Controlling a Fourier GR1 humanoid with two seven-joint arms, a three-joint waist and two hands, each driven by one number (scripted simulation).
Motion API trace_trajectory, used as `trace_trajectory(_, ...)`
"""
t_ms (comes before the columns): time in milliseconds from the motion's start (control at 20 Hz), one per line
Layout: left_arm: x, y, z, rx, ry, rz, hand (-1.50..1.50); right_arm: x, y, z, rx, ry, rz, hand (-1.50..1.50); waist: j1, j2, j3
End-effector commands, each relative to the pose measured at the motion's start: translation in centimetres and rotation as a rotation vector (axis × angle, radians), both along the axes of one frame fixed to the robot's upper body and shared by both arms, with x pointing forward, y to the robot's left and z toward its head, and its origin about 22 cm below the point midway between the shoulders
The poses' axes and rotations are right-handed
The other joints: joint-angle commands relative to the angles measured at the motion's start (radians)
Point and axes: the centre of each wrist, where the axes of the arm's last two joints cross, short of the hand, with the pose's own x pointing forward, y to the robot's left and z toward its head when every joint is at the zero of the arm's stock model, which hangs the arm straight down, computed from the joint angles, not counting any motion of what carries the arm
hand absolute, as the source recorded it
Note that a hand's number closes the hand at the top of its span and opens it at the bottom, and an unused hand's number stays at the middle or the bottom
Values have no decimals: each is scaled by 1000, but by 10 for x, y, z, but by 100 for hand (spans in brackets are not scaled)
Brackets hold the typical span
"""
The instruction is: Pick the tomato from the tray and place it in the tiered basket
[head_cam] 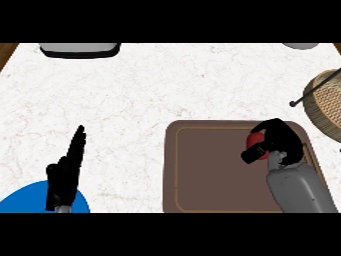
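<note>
Tomato (255, 137) is in the right hand (282, 141), fingers and thumb curled round it, red showing only at the hand's left side; tray (202, 170) is below and left of the hand. Step is likely the lift: go straight up clear of the tray before swinging over. Tiered basket (328, 100) is near, up and right of the hand. Left hand (64, 172) is well apart to the left, fingers straight, resting over a blue plate (25, 202).

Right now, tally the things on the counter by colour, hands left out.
Red: 1, the tomato
Brown: 1, the tray
Tan: 1, the tiered basket
Blue: 1, the plate
Grey: 1, a grey object at the far edge
White: 1, a white object, cut off
Total: 6
</note>
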Motion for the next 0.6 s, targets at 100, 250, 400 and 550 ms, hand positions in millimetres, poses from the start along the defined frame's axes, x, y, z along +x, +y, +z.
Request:
trace_trajectory(100,-11,-8,-22,-17,82,-14,0,3,7,-23,-109,97,1,150,5,14,0)
trace_trajectory(250,-4,8,-14,-25,68,-10,0,18,-4,-15,-186,56,8,150,9,15,0)
trace_trajectory(400,-21,14,-17,-4,82,32,0,-42,-79,-25,-206,34,11,150,-24,7,0)
trace_trajectory(550,-19,24,-15,4,80,73,0,-84,-141,-15,-209,37,45,150,-75,0,0)
